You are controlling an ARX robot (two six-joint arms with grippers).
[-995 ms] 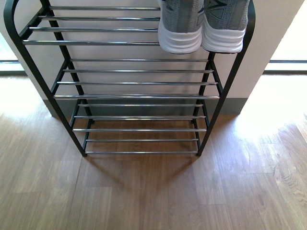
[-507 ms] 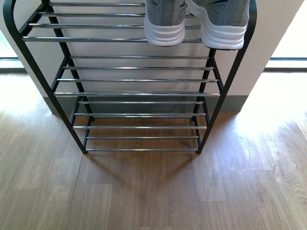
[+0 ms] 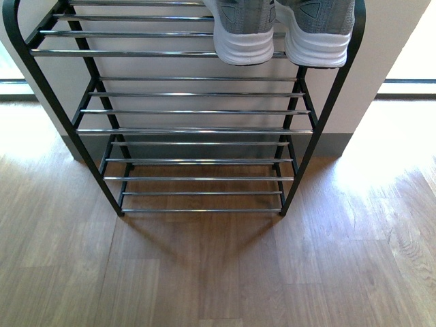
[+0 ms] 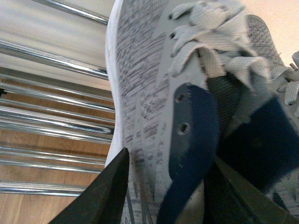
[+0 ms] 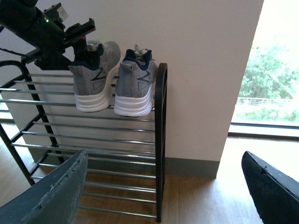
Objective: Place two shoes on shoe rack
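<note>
two black fingers (image 4: 105,196) of the left gripper (image 4: 171,156) are opening around the side wall of the first shoe (image 4: 140,84), one outside against the grey knit, the other down inside the navy-lined opening beside the tongue and pale laces. seen from the right wrist, that gripper (image 5: 77,37) sits at the collar of the first shoe (image 5: 93,70), with the left arm (image 5: 32,23) reaching in over the top tier. the shoe leans a little; whether its whole sole bears on the rods cannot be told.

just beside it, nearer the right-hand post, the second shoe (image 5: 135,79) stands upright on the same top tier. in the front view the white heels of the first shoe (image 3: 242,30) and the second shoe (image 3: 317,30) both jut past the front rod of the shoe rack (image 3: 320,129). the lower tiers hold only their silver rods.

the right gripper (image 5: 163,156) hangs well apart from the rack, its jaws spread wide and holding nothing. the rack stands on a wood floor (image 3: 218,272) against a pale wall (image 5: 210,70), with a bright window (image 5: 275,79) off to the side.
</note>
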